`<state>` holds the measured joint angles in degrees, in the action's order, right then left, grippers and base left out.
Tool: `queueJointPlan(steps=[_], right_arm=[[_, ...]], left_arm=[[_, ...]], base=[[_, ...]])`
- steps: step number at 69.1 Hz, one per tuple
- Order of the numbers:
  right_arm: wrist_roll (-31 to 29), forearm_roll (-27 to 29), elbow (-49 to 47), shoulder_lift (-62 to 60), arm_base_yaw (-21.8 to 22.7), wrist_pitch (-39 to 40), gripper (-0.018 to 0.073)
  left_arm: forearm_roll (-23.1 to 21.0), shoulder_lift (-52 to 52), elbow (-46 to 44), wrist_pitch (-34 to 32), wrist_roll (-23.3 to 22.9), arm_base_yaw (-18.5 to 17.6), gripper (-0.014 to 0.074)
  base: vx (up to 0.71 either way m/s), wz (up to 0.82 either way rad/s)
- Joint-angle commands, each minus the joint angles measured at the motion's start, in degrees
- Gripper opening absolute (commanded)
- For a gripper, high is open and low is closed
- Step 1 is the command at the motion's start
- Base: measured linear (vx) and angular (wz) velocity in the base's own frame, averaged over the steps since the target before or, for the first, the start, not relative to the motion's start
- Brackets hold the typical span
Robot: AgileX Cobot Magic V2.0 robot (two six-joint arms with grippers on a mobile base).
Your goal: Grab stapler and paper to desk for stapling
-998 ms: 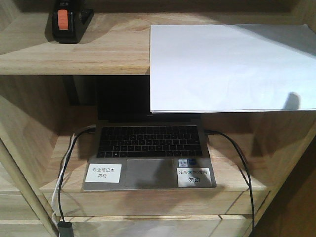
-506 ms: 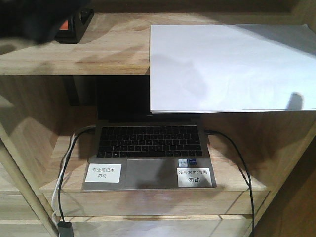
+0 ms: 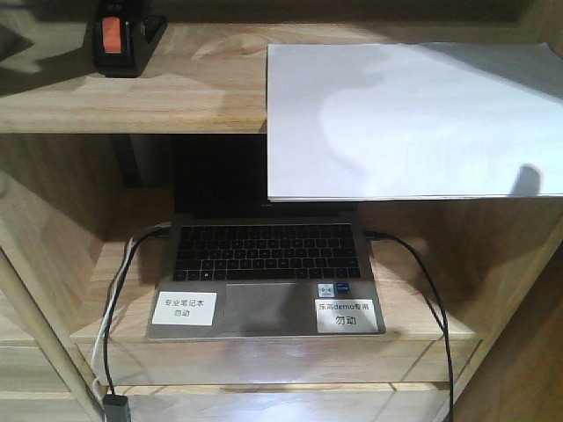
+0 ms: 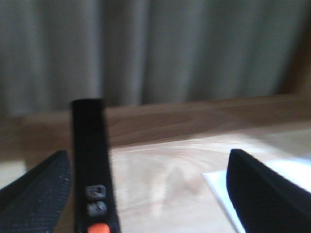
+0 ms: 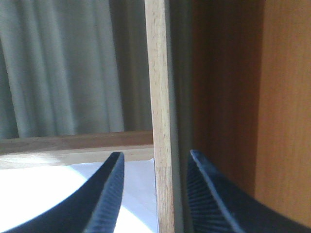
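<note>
The black stapler (image 3: 121, 40) with its orange-red patch stands at the left end of the upper shelf (image 3: 193, 97). The white paper (image 3: 413, 123) lies on the right of that shelf and overhangs its front edge. In the left wrist view my left gripper (image 4: 148, 155) is open, and the stapler (image 4: 92, 165) stands just inside its left finger, touching neither finger. A corner of the paper (image 4: 221, 194) shows by the right finger. My right gripper (image 5: 154, 158) is open, with the shelf's upright post (image 5: 158, 97) in line between its fingers and the paper (image 5: 48, 189) below left. The desk is out of view.
An open laptop (image 3: 264, 272) with white stickers sits on the lower shelf under the paper's overhang. Cables (image 3: 431, 299) run down both sides of it. A brown side panel (image 5: 272, 97) stands right of the post. A grey curtain (image 4: 155, 48) hangs behind the shelving.
Half a second ago a dark blurred shape covered the stapler at the top left of the front view. It is gone from that view now, and the stapler stands where it was.
</note>
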<state>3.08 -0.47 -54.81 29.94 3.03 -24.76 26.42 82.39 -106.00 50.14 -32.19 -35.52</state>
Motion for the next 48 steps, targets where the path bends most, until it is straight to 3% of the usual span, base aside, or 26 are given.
queueJointPlan(steps=[1,20,48], right_arm=[[-0.41,-0.25,-1.51,0.93,0.35,4.63,0.0291],[-0.41,-0.25,-1.51,0.93,0.35,4.63,0.0291],[-0.41,-0.25,-1.51,0.93,0.35,4.58,0.0291]], left_arm=[[1.55,2.0,-6.54,1.13,-0.93,-0.4,0.0608],[5.51,11.6,-18.26,13.45,-0.77,-0.06,0.0606],[1.96,15.76,-18.68,13.94,-0.73,3.23,0.0601]], base=[[0.0,0.0],[0.0,0.0],[0.0,0.0]])
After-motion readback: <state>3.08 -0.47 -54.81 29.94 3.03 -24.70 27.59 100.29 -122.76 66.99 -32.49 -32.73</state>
